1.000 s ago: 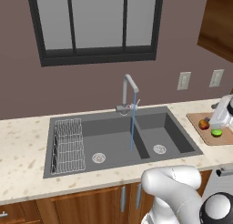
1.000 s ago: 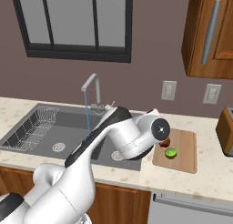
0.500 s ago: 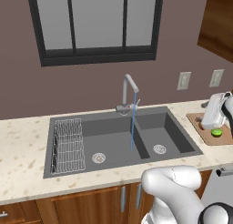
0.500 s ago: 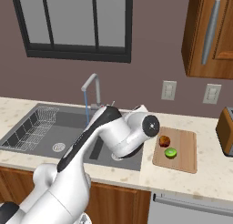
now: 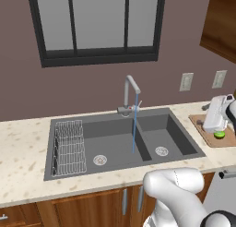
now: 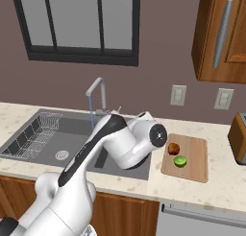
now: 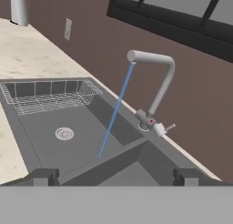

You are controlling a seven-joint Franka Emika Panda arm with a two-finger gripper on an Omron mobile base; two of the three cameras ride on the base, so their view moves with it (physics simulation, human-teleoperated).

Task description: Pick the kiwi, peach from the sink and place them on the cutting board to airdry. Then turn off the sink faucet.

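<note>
Faucet [image 7: 152,82] at the back rim of the sink [image 6: 43,134] runs a blue stream [image 7: 116,111] into the left basin, and the empty gripper [image 7: 113,176], fingers apart, faces it because peach [image 6: 174,148] and kiwi [image 6: 180,160] already dry on the cutting board [image 6: 197,156].

In the left base view the robot's hand covers the peach and part of the cutting board [image 5: 199,121], which the edge cuts at 3 o'clock. The toaster [image 6: 239,138] is cut too.
</note>
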